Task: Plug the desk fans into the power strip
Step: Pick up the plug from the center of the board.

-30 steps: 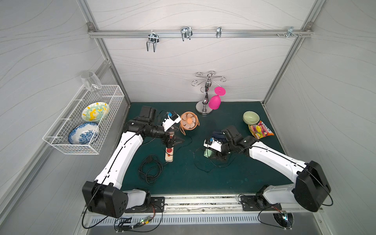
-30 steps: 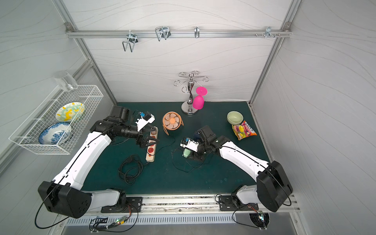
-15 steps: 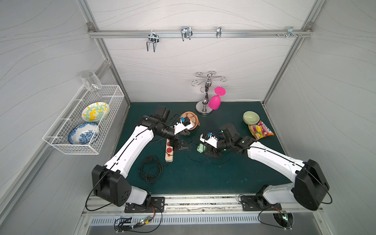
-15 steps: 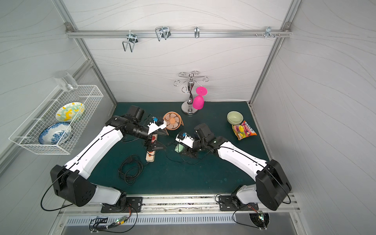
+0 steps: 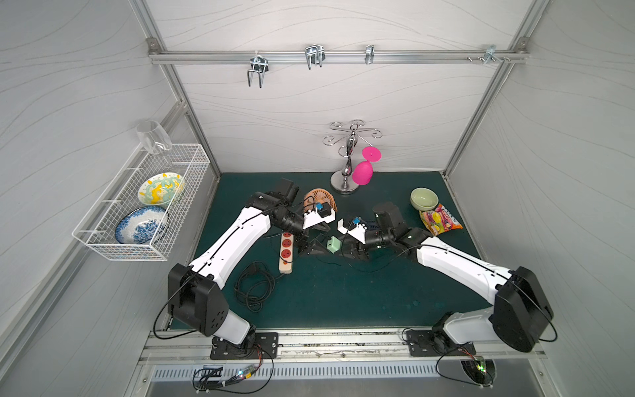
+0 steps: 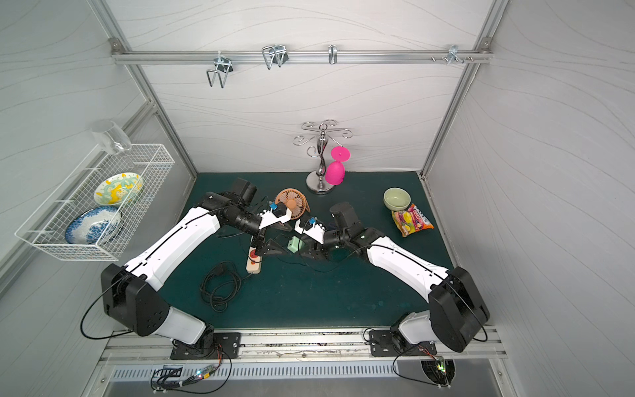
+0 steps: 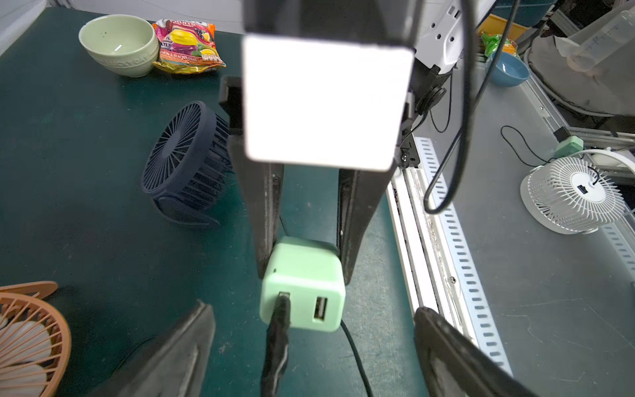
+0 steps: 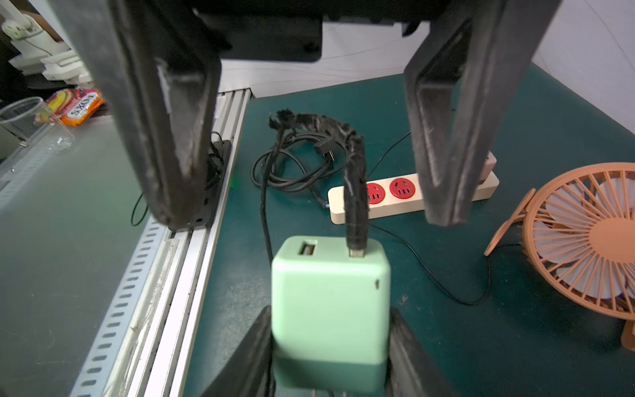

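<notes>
My right gripper [image 8: 329, 347] is shut on a mint-green USB plug [image 8: 330, 302], held well above the mat [image 5: 333, 244]. A black taped cable sits in one of its ports. My left gripper [image 7: 312, 311] is open and faces the plug [image 7: 302, 285] end-on, with one finger off each side and not touching it. The cream power strip [image 8: 395, 201] with red sockets lies on the mat just left of both grippers [image 5: 287, 252]. The orange desk fan [image 5: 319, 201] stands behind them [image 6: 291, 202].
The strip's black cord [image 5: 254, 285] lies coiled near the front left. A dark blue fan [image 7: 185, 161] lies under my right arm. A green bowl [image 5: 424, 198] and snack bag [image 5: 441, 220] sit back right, and a stand with a pink glass [image 5: 362, 172] is at the back.
My left gripper has swung right from above the power strip to face the plug. My right gripper has carried the plug left toward it.
</notes>
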Available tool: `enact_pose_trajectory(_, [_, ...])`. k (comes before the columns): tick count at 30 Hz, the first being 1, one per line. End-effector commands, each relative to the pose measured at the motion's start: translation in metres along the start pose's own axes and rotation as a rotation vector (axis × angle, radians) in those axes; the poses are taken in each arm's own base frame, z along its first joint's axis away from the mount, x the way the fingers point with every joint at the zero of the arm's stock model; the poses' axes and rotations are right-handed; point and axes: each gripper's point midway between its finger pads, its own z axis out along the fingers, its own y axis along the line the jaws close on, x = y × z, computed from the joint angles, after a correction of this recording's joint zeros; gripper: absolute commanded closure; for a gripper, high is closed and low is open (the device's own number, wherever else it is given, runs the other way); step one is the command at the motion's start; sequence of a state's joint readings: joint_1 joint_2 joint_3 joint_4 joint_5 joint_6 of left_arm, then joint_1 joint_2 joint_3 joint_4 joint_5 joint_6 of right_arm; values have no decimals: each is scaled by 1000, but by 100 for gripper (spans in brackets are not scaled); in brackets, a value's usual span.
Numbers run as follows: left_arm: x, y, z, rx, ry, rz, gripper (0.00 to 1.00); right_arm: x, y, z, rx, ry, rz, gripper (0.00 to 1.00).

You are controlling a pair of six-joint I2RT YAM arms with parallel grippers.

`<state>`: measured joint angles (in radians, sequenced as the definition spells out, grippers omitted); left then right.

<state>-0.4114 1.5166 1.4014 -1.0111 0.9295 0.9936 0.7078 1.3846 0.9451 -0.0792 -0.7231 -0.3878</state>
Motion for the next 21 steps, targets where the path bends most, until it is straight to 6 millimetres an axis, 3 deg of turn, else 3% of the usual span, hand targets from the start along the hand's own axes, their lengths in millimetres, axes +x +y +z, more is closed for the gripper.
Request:
enact_pose_trajectory(1, [-11,1,0,5,-11,46,8,-21,-1,1,-36,-78,-16,100])
enact_pose_trajectory(10, [-11,1,6,28,6,52,27,-26,-4,0,-37,-118,-5,100])
enact_pose_trajectory(21, [-15,4,5,11,21,60,61,-26,-9,-1,-45,-132,41,100])
